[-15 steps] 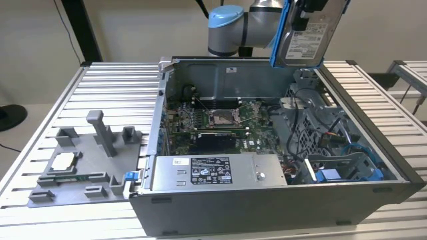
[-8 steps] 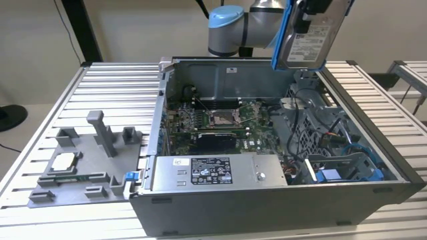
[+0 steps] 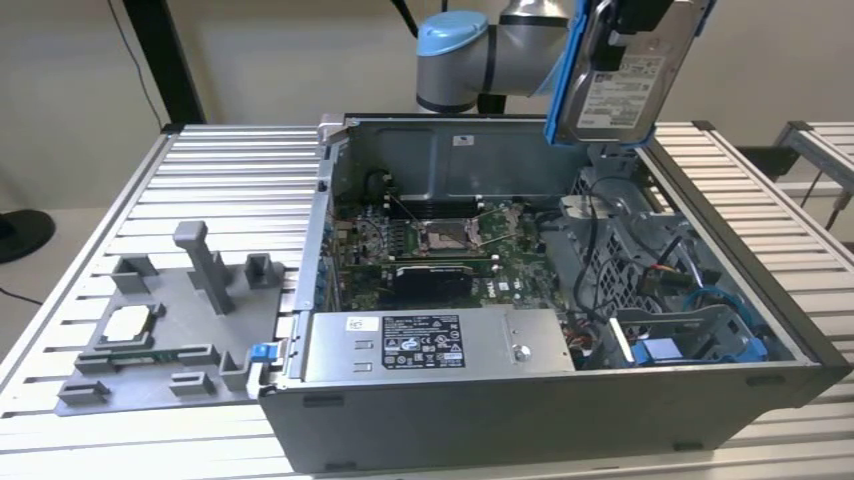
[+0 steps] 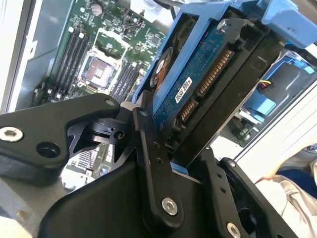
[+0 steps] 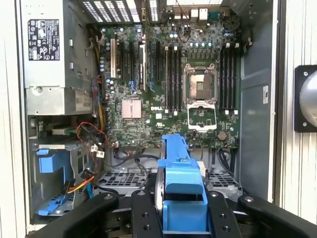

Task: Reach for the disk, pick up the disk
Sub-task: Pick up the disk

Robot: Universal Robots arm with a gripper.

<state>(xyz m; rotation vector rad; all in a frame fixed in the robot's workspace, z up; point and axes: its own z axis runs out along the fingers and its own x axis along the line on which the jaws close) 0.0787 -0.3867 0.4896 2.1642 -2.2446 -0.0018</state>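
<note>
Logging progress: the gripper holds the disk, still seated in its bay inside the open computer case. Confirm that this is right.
Not quite. The gripper does hold the disk, but the disk is not in a bay: the exterior view shows it lifted above the rear wall of the open computer case, label facing out.

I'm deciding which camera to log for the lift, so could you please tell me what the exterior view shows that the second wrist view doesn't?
Exterior view alone: the disk's white label, the grey plastic holder on the table at the exterior view's left, and the whole open computer case.

Second wrist view alone: the disk's circuit-board underside and connector, clamped between the black fingers.

Both: the disk with its blue bracket, lifted above the motherboard.
</note>
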